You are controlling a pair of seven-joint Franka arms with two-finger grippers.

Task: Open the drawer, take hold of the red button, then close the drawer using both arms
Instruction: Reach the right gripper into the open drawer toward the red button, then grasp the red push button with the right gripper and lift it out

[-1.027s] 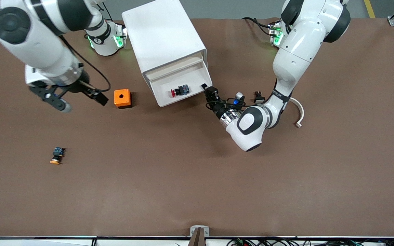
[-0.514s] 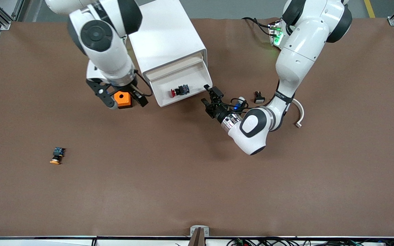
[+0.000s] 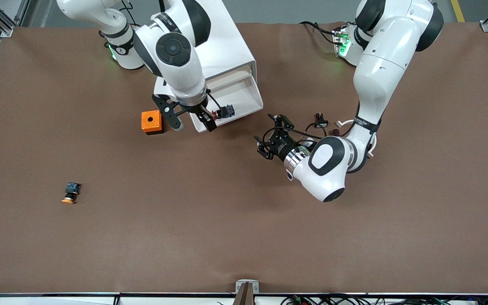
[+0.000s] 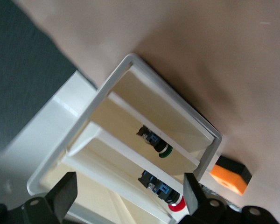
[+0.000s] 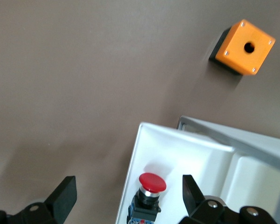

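Your button (image 3: 223, 112) lies on its side in the pulled-out drawer (image 3: 244, 95), red cap toward the right arm's end of the bench (image 3: 244, 237), close to the drawer's front lip. In the right wrist view the red cap (image 5: 152, 182) sits just inside the drawer's white wall.

What changed in the last second: the right pincer (image 3: 192, 120) swung in from over open bench at its own end, passed the orange cube (image 3: 151, 122), and now hangs over the corner of the drawer beside the button, fingers spread wide and empty. Meanwhile the left pincer (image 3: 273, 136) backed off the drawer's front corner and sits well above the bench near it, also spread and holding nothing.

So the opening looks done and the handover is under way: I judge the grab is next. You'd want the right pincer shifted a little further over the button before it descends.
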